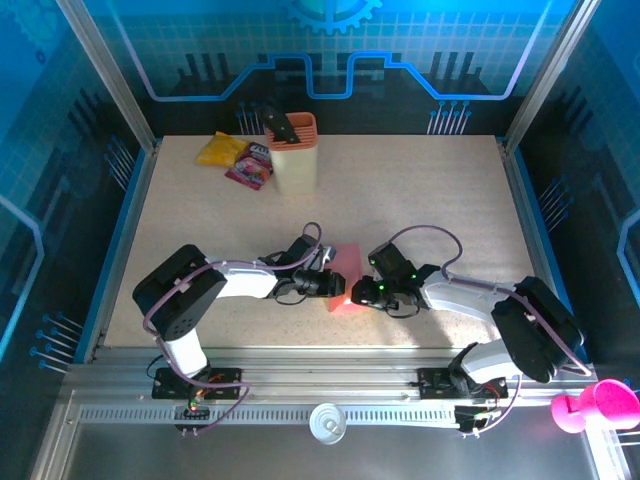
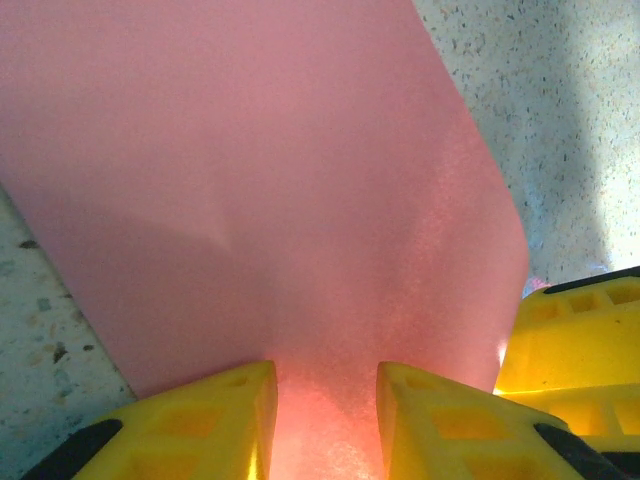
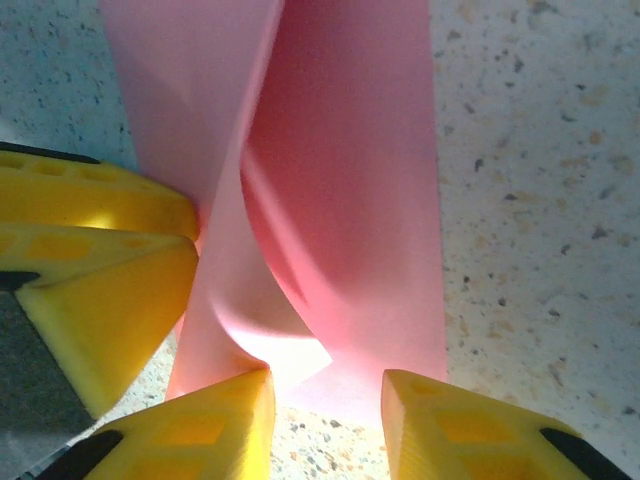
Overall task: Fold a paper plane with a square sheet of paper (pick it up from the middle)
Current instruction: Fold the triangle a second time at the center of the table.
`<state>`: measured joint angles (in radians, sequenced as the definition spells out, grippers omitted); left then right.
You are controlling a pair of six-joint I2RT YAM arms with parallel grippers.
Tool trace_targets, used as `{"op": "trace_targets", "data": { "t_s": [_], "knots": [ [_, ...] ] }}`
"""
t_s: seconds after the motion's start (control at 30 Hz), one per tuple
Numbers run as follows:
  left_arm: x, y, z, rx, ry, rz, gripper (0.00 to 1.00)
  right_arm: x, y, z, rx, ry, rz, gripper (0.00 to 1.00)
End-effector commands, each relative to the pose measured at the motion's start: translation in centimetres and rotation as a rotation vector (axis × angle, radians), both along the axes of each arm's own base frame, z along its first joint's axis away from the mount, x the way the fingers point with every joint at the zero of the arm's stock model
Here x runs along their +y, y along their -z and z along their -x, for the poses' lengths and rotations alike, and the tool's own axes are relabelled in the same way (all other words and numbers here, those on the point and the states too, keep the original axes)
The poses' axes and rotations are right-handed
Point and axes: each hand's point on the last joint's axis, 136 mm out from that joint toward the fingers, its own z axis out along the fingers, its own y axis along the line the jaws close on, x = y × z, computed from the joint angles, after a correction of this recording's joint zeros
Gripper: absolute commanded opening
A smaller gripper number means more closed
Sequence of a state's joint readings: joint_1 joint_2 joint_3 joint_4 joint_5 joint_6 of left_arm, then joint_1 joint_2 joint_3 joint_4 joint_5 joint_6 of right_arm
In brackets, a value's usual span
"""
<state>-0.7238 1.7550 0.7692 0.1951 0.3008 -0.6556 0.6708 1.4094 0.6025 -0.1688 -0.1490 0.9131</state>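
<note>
The square sheet of paper is pink-red and lies partly folded on the speckled table between my two grippers. In the right wrist view the paper has one flap curled up and over along a lengthwise crease. My left gripper reaches in from the left. Its yellow jaws stand apart, and the paper spans the gap between them. My right gripper comes from the right. It is open at the paper's near edge, which reaches in between its jaws. The left gripper's fingers touch the raised flap.
At the back left stand a peach holder with a black tool in it, a yellow packet and a purple-pink packet. A pink object sits off the table at the near right. Blue walls ring the table.
</note>
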Motion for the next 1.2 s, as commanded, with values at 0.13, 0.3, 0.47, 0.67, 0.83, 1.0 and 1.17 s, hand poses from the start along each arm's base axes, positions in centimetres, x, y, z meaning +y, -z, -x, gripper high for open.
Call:
{"op": "trace_targets", "data": {
  "t_s": [0.13,0.3,0.47,0.67,0.83,1.0,1.17],
  "knots": [
    [1.6,2.7,1.1,0.04,-0.008,-0.075,0.33,1.4,-0.7,-1.7,-0.041,0.012,-0.121,0.39],
    [1.5,2.6,1.1,0.038,-0.008,-0.073,0.33,1.7,-1.0,-2.2,-0.074,0.019,-0.178,0.44],
    [1.5,2.6,1.1,0.04,-0.009,-0.074,0.33,1.8,-1.0,-2.5,-0.086,0.033,-0.231,0.48],
    [1.6,2.5,1.2,0.038,-0.008,-0.075,0.33,1.8,-1.8,-2.7,-0.161,0.045,-0.356,0.54],
    [1.6,2.5,1.1,0.038,-0.008,-0.08,0.33,2.0,-2.3,-2.8,-0.209,0.032,-0.436,0.56],
    [1.8,2.4,1.1,0.038,-0.011,-0.085,0.33,2.4,-2.2,-2.8,-0.207,0.022,-0.473,0.55],
    [1.9,2.4,1.2,0.037,-0.011,-0.09,0.33,2.3,-2.4,-2.7,-0.208,0.026,-0.501,0.51]
  ]
}}
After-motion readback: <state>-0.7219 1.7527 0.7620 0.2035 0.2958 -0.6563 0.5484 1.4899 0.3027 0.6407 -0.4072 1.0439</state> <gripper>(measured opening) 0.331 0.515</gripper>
